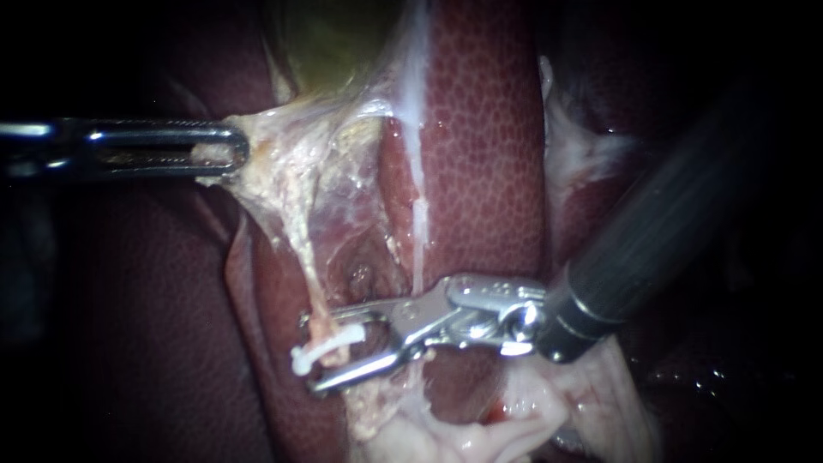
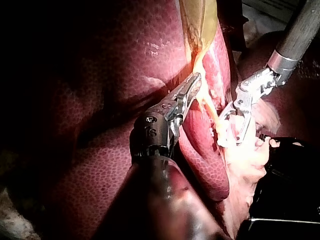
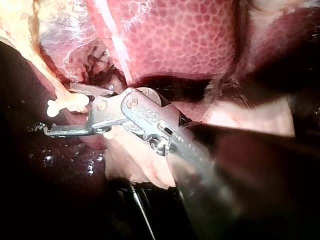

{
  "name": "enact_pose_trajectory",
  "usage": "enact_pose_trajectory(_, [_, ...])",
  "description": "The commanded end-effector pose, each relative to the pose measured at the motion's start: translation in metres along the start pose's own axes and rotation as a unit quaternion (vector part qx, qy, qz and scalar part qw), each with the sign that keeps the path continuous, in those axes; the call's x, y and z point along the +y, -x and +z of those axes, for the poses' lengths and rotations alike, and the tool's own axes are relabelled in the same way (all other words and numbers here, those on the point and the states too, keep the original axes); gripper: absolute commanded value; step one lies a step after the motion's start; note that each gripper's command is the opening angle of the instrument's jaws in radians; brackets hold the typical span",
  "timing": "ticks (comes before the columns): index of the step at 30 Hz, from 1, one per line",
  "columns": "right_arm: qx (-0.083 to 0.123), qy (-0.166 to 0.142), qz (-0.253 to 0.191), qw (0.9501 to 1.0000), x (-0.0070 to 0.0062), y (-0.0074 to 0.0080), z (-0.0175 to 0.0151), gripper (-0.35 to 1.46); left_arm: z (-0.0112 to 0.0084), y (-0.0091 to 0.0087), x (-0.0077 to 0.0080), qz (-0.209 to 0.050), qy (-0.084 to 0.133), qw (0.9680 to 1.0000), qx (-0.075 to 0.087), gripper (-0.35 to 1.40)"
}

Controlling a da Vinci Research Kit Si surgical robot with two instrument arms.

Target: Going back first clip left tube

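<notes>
Between the jaws of your right instrument (image 1: pixel 310 355) lies the white clip (image 1: pixel 324 349), seated across the left tube (image 1: pixel 302 249). The jaws stand wide apart, one on each side of the clip, and grip nothing; the right wrist view shows a gap between the clip and the lower jaw. Just behind the jaws rises the mottled liver (image 1: pixel 480 146). Past the jaw tips the field is dark and unobstructed. Pale ragged tissue (image 1: pixel 480 429) crowds the underside of the shaft near the hinge. Your left instrument (image 1: pixel 236 154) comes in level, well above the clip, its jaws clamped on the pale membrane (image 1: pixel 283 137) under the gallbladder (image 1: pixel 330 43) — the tube runs taut from there down to the clip.
</notes>
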State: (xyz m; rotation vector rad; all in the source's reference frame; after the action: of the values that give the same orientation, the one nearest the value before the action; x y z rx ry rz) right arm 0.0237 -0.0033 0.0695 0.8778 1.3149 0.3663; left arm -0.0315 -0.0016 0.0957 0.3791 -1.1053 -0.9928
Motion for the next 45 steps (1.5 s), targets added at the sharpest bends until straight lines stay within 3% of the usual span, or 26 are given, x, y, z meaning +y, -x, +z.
enact_pose_trajectory(1, [0.001,0.001,-0.004,1.0,0.0001,-0.0002,-0.0007,0.6,0.0,0.0,0.0,0.0,0.0,1.0,0.0,-0.35])
enact_pose_trajectory(6, [0.002,0.01,-0.005,0.9999,0.0004,-0.0015,-0.0051,0.6,0.0,0.0,0.0,0.0,0.0,1.0,0.0,-0.35])
enact_pose_trajectory(11, [0.002,0.025,-0.015,0.9996,-0.0002,-0.0029,-0.0093,0.6,0.0,0.0,0.0,0.0,0.0,1.0,0.0,-0.35])
enact_pose_trajectory(23, [0.001,0.055,-0.053,0.9971,-0.0042,-0.0078,-0.017,0.6,0.0006,-0.0004,-0.0001,0.001,0.002,1.0,-0.001,-0.35])
enact_pose_trajectory(29, [0.003,0.053,-0.064,0.9966,-0.0055,-0.0084,-0.0176,0.6,0.0025,-0.0019,0.0001,0.005,0.008,1.0,-0.001,-0.35])
enact_pose_trajectory(36, [0.003,0.052,-0.064,0.9966,-0.0057,-0.0083,-0.0178,0.6,0.0062,-0.0042,0.0013,0.013,0.004,0.9998,0.013,-0.35])
enact_pose_trajectory(45, [0.004,0.052,-0.064,0.9966,-0.0058,-0.0083,-0.0178,0.6,0.0107,-0.0056,0.0015,0.018,-0.003,0.9995,0.025,-0.35])
